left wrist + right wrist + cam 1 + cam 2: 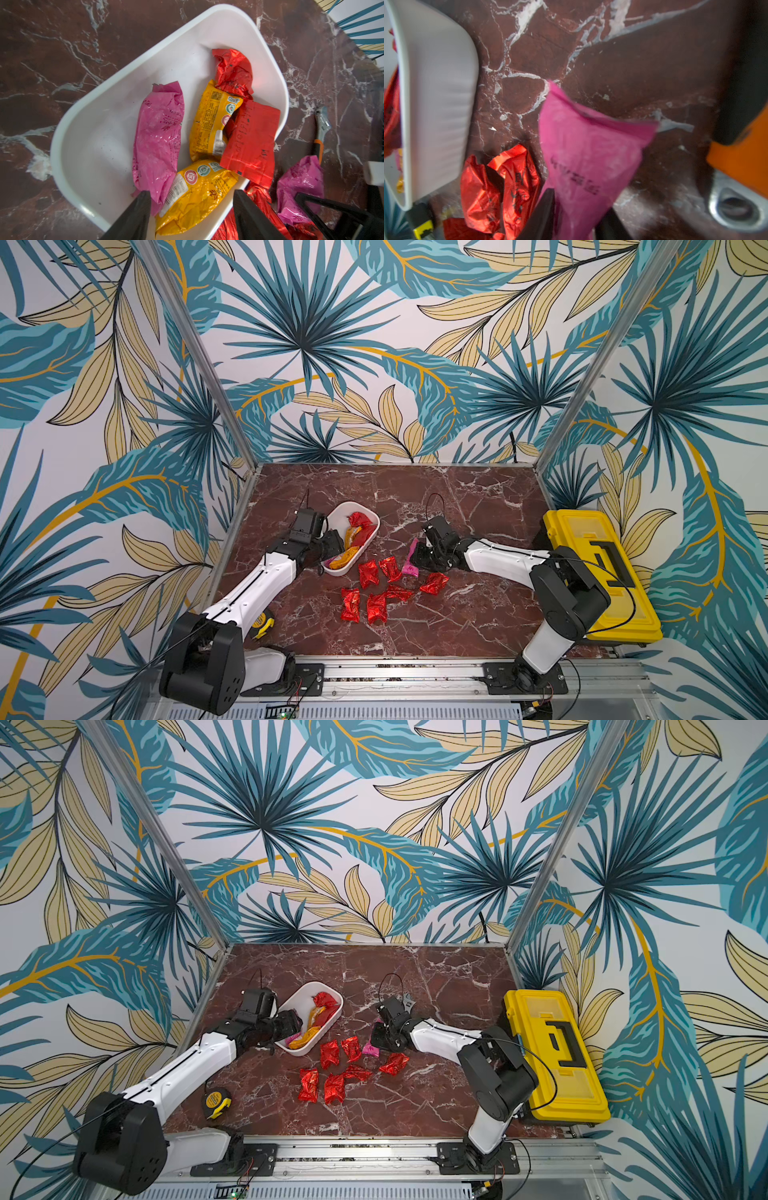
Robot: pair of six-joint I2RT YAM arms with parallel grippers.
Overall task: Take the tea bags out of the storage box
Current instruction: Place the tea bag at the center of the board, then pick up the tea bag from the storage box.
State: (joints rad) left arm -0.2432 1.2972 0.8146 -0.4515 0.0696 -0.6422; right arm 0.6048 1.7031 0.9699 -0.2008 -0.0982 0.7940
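The white storage box [340,517] [305,991] lies at the left middle of the marble table. It holds a pink tea bag [158,135], two yellow ones [209,122] [195,199] and two red ones [232,72] [251,139]. My left gripper [336,549] [192,193] hangs open over the box's near end. Both fingers are above the box, and the yellow bag lies between them. Several red tea bags [368,573] lie on the table. My right gripper [414,560] [579,200] has its jaws parted around a second pink tea bag [587,149] [411,562].
A yellow toolbox [598,572] stands at the right edge. A tape measure [217,1100] lies beside the left arm. An orange-handled wrench [741,162] [319,143] lies just behind the right gripper. The storage box's outer wall [440,93] is close to the right gripper.
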